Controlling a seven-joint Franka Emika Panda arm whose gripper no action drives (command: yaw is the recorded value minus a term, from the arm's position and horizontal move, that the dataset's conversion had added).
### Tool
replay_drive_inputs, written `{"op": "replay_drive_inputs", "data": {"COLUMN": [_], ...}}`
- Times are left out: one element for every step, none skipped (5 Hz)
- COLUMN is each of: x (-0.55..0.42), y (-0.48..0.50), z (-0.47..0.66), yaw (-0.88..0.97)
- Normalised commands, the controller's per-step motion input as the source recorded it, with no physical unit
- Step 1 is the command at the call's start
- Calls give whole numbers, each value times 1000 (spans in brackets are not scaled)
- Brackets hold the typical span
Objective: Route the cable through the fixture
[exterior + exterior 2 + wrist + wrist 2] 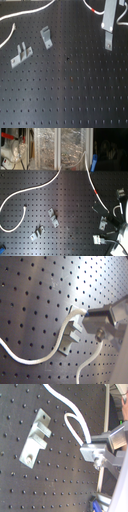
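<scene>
The white cable runs from the second exterior view's left across the black board, and its red band lies just before my gripper. In the first exterior view the gripper hangs at the upper right, with the red band beside it. The slim grey fixture stands just below the gripper. In the second wrist view the fingers are shut on the cable, which loops beside the fixture. In the first wrist view the cable reaches the fixture. I cannot tell if it sits in the slot.
A bent grey bracket and a flat grey plate with two prongs stand at the first exterior view's left. Both also show in the second exterior view, the bracket and the plate. Clear bins stand behind the board.
</scene>
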Motion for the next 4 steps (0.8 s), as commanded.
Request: {"op": "replay_drive_inputs", "data": {"x": [7, 0, -81, -199], "y": [11, 0, 201, 288], "z": [1, 0, 0, -1], "yaw": [0, 43, 380, 383]}}
